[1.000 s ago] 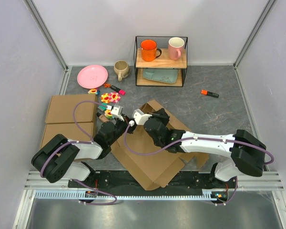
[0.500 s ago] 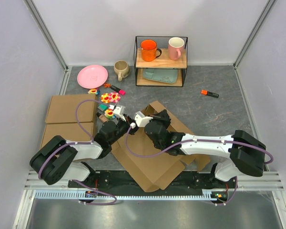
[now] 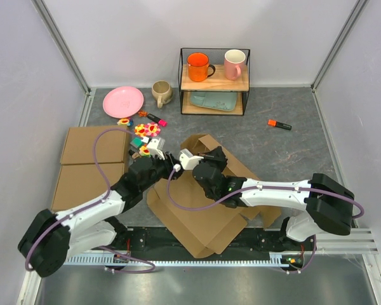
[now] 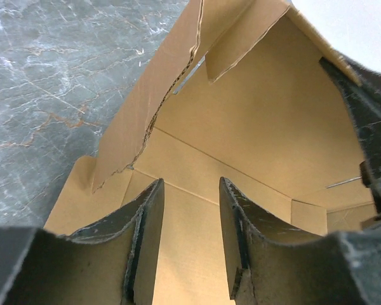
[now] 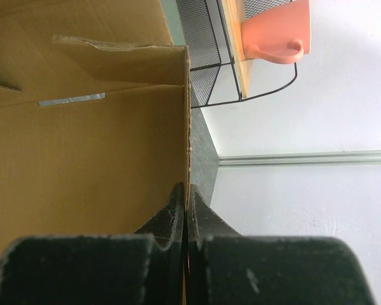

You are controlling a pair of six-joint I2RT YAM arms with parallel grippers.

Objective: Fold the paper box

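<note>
The left wrist view alone showed the left gripper (image 4: 190, 185) parted and empty above the inner floor of the paper box (image 4: 241, 127), which lay half-folded on the grey table (image 3: 292, 146) between both arms. The right wrist view alone showed the right gripper (image 5: 187, 194) pinching a raised wall edge, with the pink mug (image 5: 276, 35) on the wire shelf (image 5: 206, 63) beyond

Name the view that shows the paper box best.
Top external: most of the paper box shows, one flap raised. Left wrist shows inner panels and grey table beyond the open left gripper; right wrist shows just the flap edge pinched by the right gripper.
</note>
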